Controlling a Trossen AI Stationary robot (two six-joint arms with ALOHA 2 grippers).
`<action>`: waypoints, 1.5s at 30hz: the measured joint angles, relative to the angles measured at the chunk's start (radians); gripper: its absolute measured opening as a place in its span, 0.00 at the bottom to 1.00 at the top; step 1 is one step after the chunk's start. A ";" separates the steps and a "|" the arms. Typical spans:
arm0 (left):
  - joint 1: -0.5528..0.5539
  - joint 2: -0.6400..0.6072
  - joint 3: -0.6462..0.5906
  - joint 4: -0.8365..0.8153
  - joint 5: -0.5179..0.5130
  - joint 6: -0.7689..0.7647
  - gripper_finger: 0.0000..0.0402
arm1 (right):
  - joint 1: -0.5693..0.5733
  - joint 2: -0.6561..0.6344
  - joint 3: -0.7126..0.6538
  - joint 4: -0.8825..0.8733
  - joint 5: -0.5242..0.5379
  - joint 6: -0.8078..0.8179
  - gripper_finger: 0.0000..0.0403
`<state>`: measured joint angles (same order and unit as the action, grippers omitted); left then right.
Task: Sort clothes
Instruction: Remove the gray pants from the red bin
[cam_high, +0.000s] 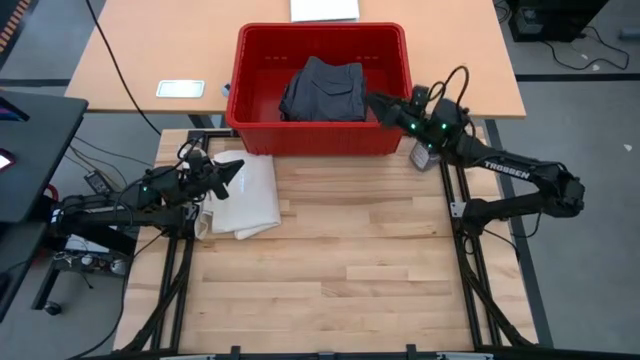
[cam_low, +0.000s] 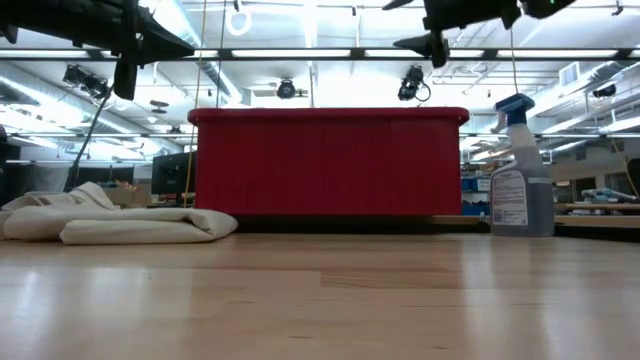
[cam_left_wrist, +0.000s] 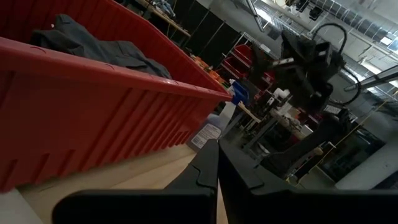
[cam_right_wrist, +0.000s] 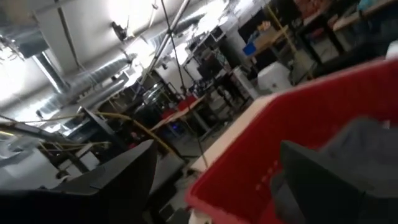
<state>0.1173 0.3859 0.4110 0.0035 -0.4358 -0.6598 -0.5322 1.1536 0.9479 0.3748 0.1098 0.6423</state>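
Note:
Dark grey shorts (cam_high: 322, 90) lie bunched on the floor of the red bin (cam_high: 250, 130), also seen in the left wrist view (cam_left_wrist: 99, 46) and the right wrist view (cam_right_wrist: 367, 155). My right gripper (cam_high: 374, 102) hovers open above the bin's right half, just right of the shorts, with nothing between its fingers (cam_right_wrist: 124, 171). My left gripper (cam_high: 236, 176) is shut and empty. It points level toward the table's right, above the cream tote bag (cam_high: 248, 198), which lies flat at the table's far left (cam_low: 120, 222). No other garment shows.
The red bin (cam_low: 330, 160) stands across the table's far edge. A spray bottle (cam_high: 422, 155) stands upright just right of the bin (cam_low: 520, 190). Bare wooden tabletop (cam_high: 350, 270) stretches from the bin to the near edge.

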 joint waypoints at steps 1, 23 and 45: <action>0.000 0.000 0.000 0.000 0.000 0.000 0.03 | -0.006 0.004 0.016 -0.005 -0.003 -0.014 0.86; 0.000 0.000 0.000 0.065 -0.008 -0.103 0.03 | 0.038 0.018 0.035 -0.019 0.079 -0.081 0.86; 0.076 0.293 0.036 0.550 -0.117 -0.113 0.03 | -0.210 0.475 0.726 -0.603 -0.399 -0.429 0.86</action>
<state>0.1934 0.6792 0.4469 0.5535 -0.5527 -0.7729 -0.7424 1.6289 1.6738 -0.2281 -0.2889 0.2131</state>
